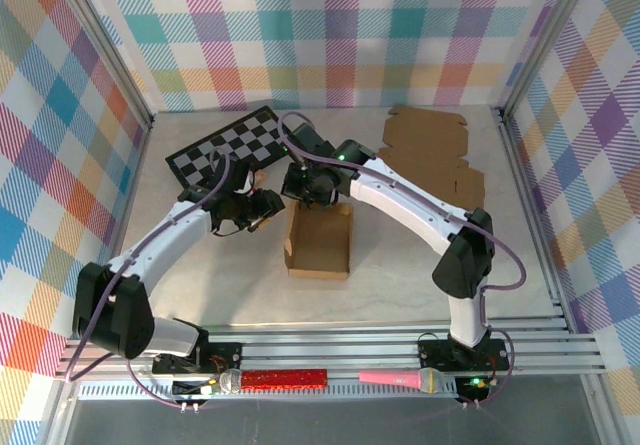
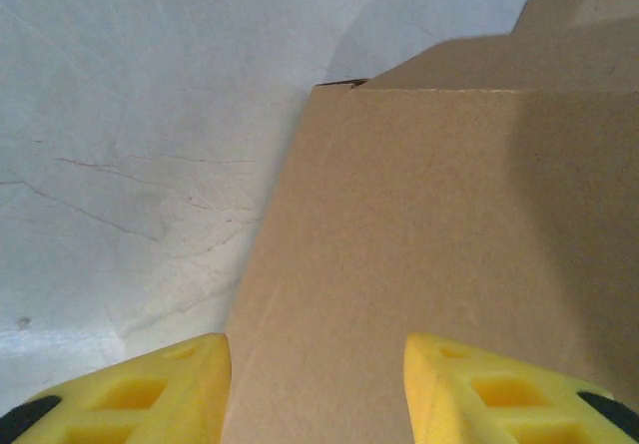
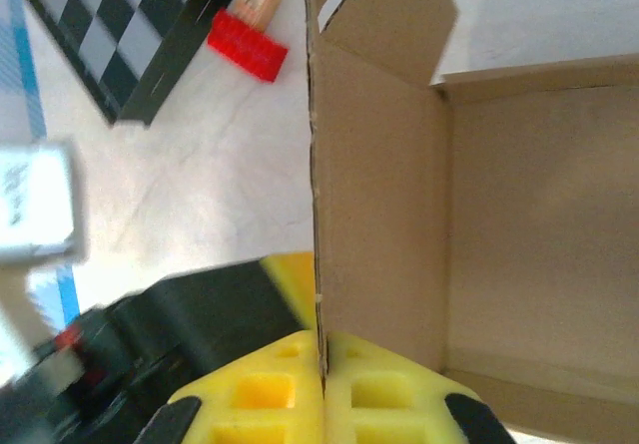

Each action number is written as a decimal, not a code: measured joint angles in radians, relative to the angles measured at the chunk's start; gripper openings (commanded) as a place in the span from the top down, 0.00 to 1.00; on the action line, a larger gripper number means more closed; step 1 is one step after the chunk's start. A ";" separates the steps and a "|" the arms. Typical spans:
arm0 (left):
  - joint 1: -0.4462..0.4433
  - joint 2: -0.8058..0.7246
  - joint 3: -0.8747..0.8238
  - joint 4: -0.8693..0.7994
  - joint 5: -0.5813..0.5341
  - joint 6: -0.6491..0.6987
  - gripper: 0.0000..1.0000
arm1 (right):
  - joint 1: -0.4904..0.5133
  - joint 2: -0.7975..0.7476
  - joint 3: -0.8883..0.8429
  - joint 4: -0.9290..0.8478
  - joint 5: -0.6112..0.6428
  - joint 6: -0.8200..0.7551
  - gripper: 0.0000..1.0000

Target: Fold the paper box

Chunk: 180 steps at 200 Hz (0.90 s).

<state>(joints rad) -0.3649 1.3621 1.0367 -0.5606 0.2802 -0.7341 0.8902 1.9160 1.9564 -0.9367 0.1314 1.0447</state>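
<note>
The brown paper box (image 1: 318,240) stands partly folded mid-table, its walls raised and its top uncovered. My right gripper (image 1: 305,193) is at the box's far left corner. In the right wrist view its yellow fingers (image 3: 321,389) are shut on the top edge of the box's left wall (image 3: 379,195), and the box's inside lies to the right. My left gripper (image 1: 268,205) sits just left of the box. It is open (image 2: 318,389), its yellow fingertips (image 2: 150,394) wide apart, facing the box's outer wall (image 2: 419,264) with nothing held.
A black-and-white checkerboard (image 1: 225,145) lies at the back left, with a red block (image 3: 248,45) beside it. A flat cardboard blank (image 1: 430,150) lies at the back right. A red bar (image 1: 285,377) and a pink microphone (image 1: 400,377) rest on the front rail. Plaid walls enclose the table.
</note>
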 measured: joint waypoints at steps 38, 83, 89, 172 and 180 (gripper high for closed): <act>-0.002 -0.128 0.016 -0.102 -0.083 0.032 0.45 | 0.002 -0.021 0.070 -0.162 0.171 0.287 1.00; -0.003 -0.224 0.028 -0.218 -0.143 0.107 0.46 | 0.001 0.129 0.476 -0.529 0.321 0.686 1.00; -0.004 -0.232 0.028 -0.229 -0.143 0.124 0.48 | 0.001 0.139 0.488 -0.545 0.330 0.724 1.00; -0.138 -0.299 -0.040 -0.188 -0.071 0.462 0.48 | -0.046 0.150 0.404 -0.665 0.332 0.946 1.00; -0.151 -0.311 -0.056 -0.170 -0.069 0.495 0.47 | -0.050 0.150 0.391 -0.667 0.332 0.947 1.00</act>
<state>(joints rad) -0.5163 1.0512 0.9802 -0.7307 0.2108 -0.2390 0.8398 2.0655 2.3474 -1.6035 0.4629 1.9915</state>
